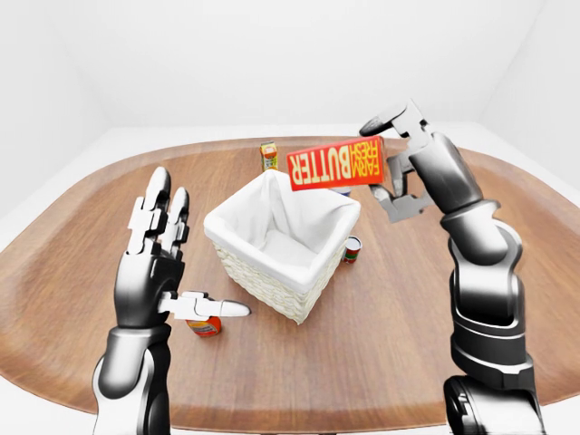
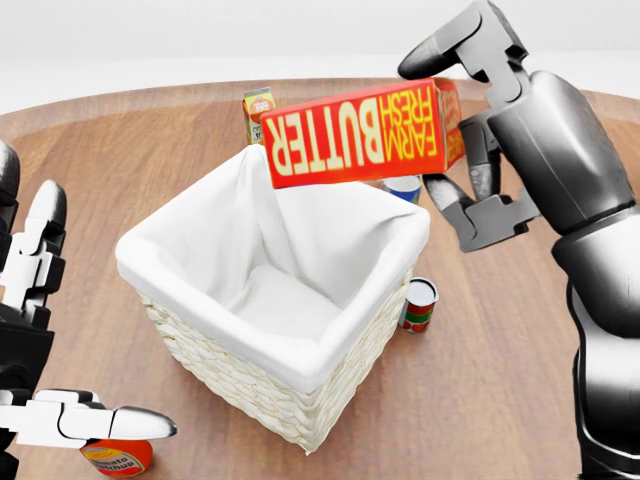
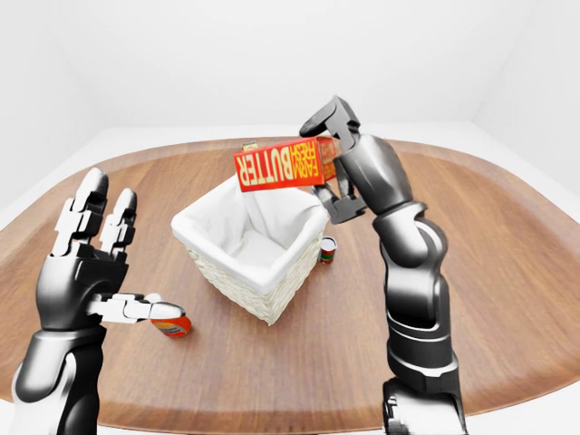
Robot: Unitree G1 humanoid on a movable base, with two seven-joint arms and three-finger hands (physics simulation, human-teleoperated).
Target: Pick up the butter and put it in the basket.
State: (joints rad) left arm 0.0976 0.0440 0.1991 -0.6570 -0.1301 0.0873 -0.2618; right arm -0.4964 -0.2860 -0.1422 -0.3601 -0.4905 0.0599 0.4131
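**Ana:** Spreading under everything is the round wooden table (image 1: 381, 344), and the white-lined wicker basket (image 2: 250, 370) is sitting near its middle, mouth open to the top. Why is the robot holding the box so high?

**Ben:** It is carrying the red butter box (image 2: 355, 135) over the liner's upper-right rim, probably so the box clears the raised cloth edge before being let go. The right hand (image 2: 470, 140) is clamping the box's right end, one finger over the top and the others curling underneath, so the long side is hanging out toward the head view's left, tilted slightly.

**Ana:** And the other hand?

**Ben:** The left hand (image 1: 159, 263) is standing open, fingers spread, gripping nothing, just above a tomato ketchup bottle lying on the table. It is staying well apart from the basket, probably to leave the drop free.

**Ana:** Is anything crowding the path?

**Ben:** A small striped can (image 2: 420, 305) is standing just beside the basket's right wall, a blue can (image 2: 404, 187) is showing under the box, and an orange juice carton (image 2: 256, 112) is standing beyond the upper rim. All are sitting lower than the box. The basket's interior is looking empty and wide enough, judging by its mouth.
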